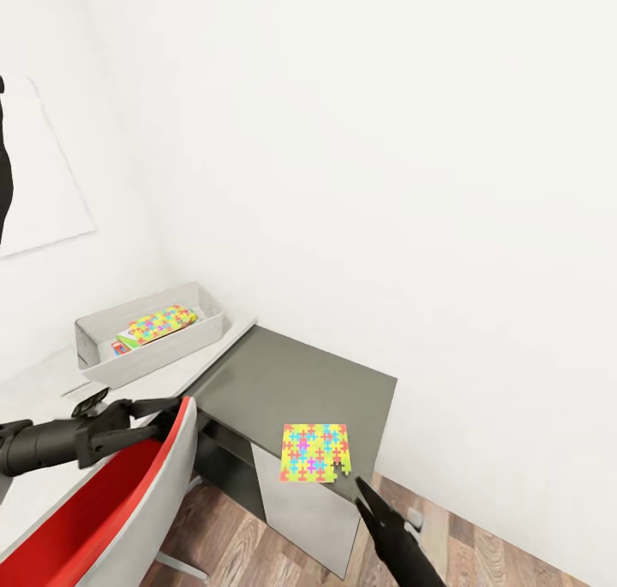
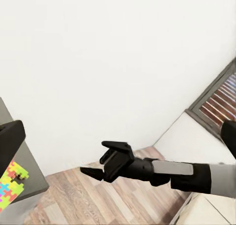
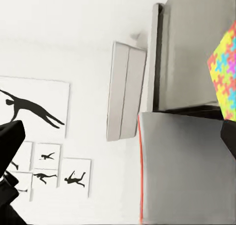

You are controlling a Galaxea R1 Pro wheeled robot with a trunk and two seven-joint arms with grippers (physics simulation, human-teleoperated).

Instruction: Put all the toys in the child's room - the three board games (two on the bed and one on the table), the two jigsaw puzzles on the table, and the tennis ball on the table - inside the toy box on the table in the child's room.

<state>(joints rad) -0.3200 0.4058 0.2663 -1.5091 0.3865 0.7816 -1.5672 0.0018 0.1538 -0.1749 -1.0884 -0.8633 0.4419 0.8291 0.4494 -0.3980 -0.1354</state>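
Head view: toy box (image 1: 101,340) on light grey counter (image 1: 257,373), holding one jigsaw puzzle (image 1: 163,321) atop board game (image 1: 127,341). Second jigsaw puzzle (image 1: 314,452) lies flat near front edge of dark counter section, not yet boxed. Right gripper (image 1: 362,494) just beside its notched corner; finger spread unclear. Left gripper (image 1: 163,408) over red chair (image 1: 94,501), fingers apparently parted, empty. Remaining games, ball: unconfirmed. No legible lettering.

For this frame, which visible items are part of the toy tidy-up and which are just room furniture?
Job:
- toy box, with one jigsaw puzzle lying on a board game inside
- second jigsaw puzzle at the front corner of the table

Not the job:
- red and grey chair
- wall pictures
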